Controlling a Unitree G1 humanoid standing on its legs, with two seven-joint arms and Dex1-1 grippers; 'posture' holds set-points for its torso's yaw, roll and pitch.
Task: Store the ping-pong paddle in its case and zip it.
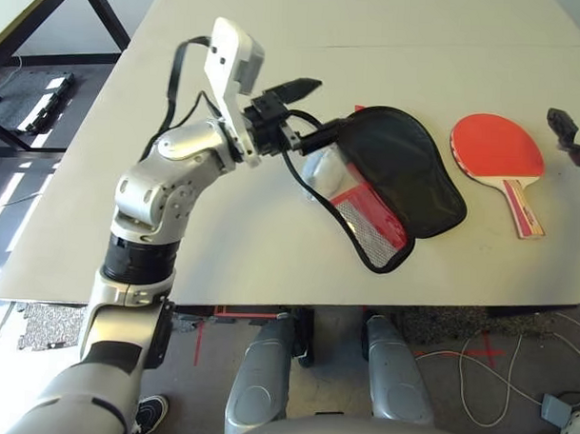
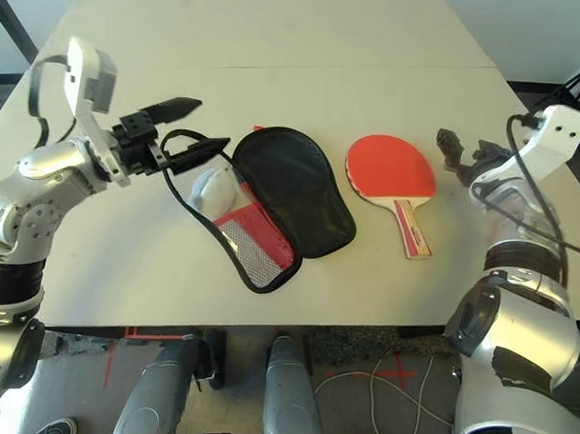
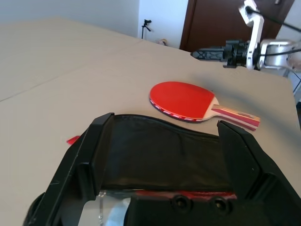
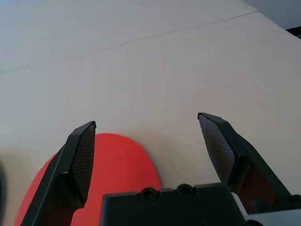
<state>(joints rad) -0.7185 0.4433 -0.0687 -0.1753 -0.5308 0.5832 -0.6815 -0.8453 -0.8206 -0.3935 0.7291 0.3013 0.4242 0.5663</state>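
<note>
Flat ping-pong paddle with red rubber face and striped pale wood handle lies bare on the pale table, toward its right edge, just beside the open black-and-red fabric case mid-table (white lumpy ball inside). Left gripper hovers wide at the case's left side, empty; right gripper is wide near the paddle. Risk: the floppy flap collapses or the case slides, blocking insertion.

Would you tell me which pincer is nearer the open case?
The left pincer, open right at the case; the right pincer sits beyond the paddle.
</note>
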